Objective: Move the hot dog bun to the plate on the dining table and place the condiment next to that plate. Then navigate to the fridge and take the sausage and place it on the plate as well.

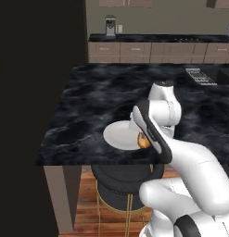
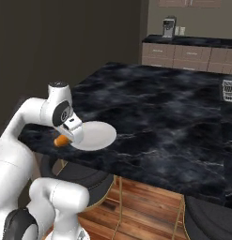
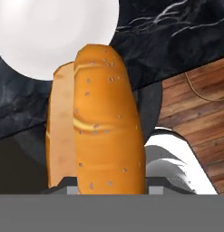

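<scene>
Left base view: white arm bent forward over the near edge of the dark marbled counter (image 1: 111,102). White plate (image 1: 119,136) lying flat near that edge, partly covered by the wrist. Orange end of the hot dog bun (image 1: 143,140) peeking out just beside the plate's right rim, under the hand. Round dark stool (image 1: 118,178) tucked below the counter edge, over wooden floor. Coffee machine (image 1: 110,26) on the far cabinet run.

Right base view: claw (image 2: 65,137) at the plate's left rim, bun's orange tip sticking out below the hand, off the plate and just inside the counter's edge. Plate bare on top. Wire rack (image 2: 228,90) at the far right.

Hand view: bun upright between the finger tips, clamped at its lower end, seeded crust facing the camera, paler cut side to the left. Plate beyond its top end; counter edge, stool and wood floor to the right.
</scene>
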{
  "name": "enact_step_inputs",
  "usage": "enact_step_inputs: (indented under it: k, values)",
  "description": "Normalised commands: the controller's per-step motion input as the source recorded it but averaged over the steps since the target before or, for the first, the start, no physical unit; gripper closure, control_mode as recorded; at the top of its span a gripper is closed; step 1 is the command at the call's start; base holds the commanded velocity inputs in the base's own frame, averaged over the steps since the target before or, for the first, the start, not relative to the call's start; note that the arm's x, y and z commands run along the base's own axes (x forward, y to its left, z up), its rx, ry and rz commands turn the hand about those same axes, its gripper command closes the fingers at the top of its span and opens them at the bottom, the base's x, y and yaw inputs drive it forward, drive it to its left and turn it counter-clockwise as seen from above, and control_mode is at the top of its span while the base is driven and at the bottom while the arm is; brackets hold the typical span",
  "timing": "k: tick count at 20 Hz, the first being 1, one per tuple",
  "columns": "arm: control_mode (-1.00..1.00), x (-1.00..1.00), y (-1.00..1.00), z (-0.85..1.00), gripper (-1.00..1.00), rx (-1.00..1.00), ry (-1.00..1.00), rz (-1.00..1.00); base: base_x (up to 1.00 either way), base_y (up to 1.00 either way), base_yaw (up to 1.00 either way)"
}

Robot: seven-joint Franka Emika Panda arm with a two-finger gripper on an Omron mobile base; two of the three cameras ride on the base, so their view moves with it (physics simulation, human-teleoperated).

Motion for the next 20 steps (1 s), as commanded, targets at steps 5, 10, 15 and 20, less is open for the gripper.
enact_step_inputs:
  k: [5, 10, 15, 20]
  values:
    - [-1.0, 0.66, 0.0, -0.38, 1.0, 0.0, 0.0, 0.17, 0.0, 0.0, 0.0]
    - [-1.0, 0.84, 0.0, -0.18, 1.0, 0.0, 0.01, 0.12, 0.0, 0.0, 0.0]
    - [-1.0, 0.84, 0.0, -0.21, 1.0, 0.0, 0.05, 0.09, 0.0, 0.0, 0.0]
    - [-1.0, 0.73, -0.02, -0.33, 1.0, 0.0, 0.09, 0.08, 0.0, 0.0, 0.0]
